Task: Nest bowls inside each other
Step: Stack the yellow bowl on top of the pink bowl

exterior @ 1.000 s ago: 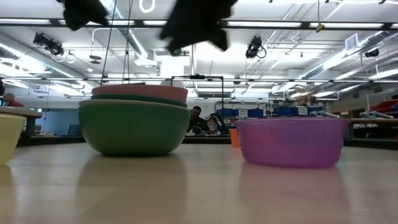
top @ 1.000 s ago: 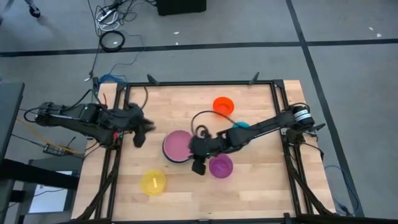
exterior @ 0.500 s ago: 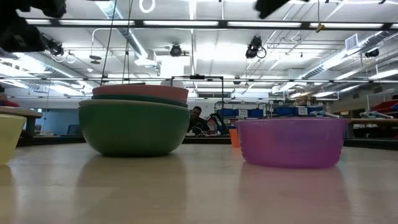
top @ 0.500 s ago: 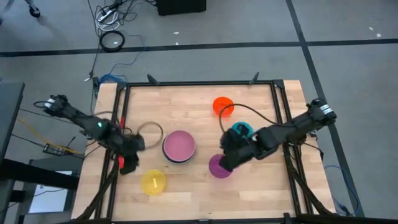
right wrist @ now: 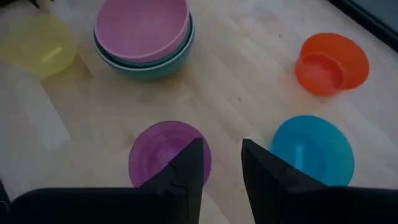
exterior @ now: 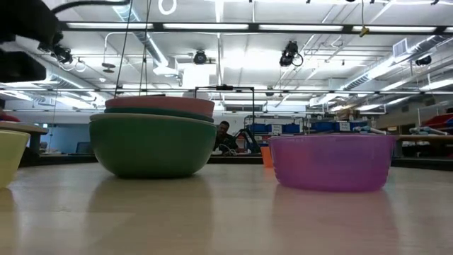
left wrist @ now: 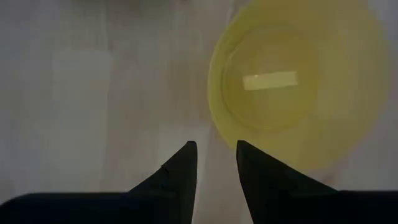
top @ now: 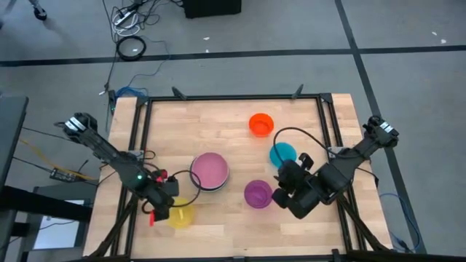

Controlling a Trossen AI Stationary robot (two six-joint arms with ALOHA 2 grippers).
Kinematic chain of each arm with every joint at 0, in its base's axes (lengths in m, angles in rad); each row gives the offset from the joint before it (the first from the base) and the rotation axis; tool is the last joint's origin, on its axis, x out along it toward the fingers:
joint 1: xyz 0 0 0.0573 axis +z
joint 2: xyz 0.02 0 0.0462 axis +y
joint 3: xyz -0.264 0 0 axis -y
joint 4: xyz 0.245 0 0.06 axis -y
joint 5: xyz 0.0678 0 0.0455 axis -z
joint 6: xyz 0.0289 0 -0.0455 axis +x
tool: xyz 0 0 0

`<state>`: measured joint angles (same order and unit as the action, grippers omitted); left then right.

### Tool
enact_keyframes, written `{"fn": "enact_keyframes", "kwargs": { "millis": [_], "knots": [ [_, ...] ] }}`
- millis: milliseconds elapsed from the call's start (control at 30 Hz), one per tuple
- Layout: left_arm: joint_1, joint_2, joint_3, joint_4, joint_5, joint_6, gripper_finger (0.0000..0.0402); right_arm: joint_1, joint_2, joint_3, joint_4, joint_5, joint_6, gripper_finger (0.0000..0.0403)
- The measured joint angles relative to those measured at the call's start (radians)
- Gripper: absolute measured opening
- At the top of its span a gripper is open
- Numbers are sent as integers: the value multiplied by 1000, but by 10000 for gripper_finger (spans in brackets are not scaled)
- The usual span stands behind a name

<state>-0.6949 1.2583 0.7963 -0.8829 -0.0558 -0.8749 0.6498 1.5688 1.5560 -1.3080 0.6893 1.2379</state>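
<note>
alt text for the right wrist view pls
Seen past the right gripper, whose two dark fingers stand slightly apart and hold nothing, a wooden table holds a purple bowl, a cyan-blue bowl, an orange bowl, a yellow bowl and a pink-topped bowl stack.

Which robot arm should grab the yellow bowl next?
Probably the left arm. Its left gripper hangs right above the yellow bowl's rim, fingers apart, holding nothing. The right gripper is across the table, to the right of the purple bowl, so it would have much farther to go.
</note>
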Motion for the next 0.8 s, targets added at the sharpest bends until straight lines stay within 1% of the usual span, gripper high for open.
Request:
{"fn": "enact_keyframes", "kwargs": {
  "millis": [167,400,500,633,800],
  "knots": [
    [-2,38,15,9,53,-109,122,6,0,0,-1,-1,25,96],
    [-6,41,19,25,39,-157,122,2,0,0,-1,-1,19,96],
    [-6,69,19,24,27,-199,122,2,0,0,0,0,19,96],
    [-6,136,19,34,47,-202,122,2,0,0,1,-1,19,96],
    [-6,198,19,67,43,-184,122,2,0,0,3,-1,18,96]
  ]
}}
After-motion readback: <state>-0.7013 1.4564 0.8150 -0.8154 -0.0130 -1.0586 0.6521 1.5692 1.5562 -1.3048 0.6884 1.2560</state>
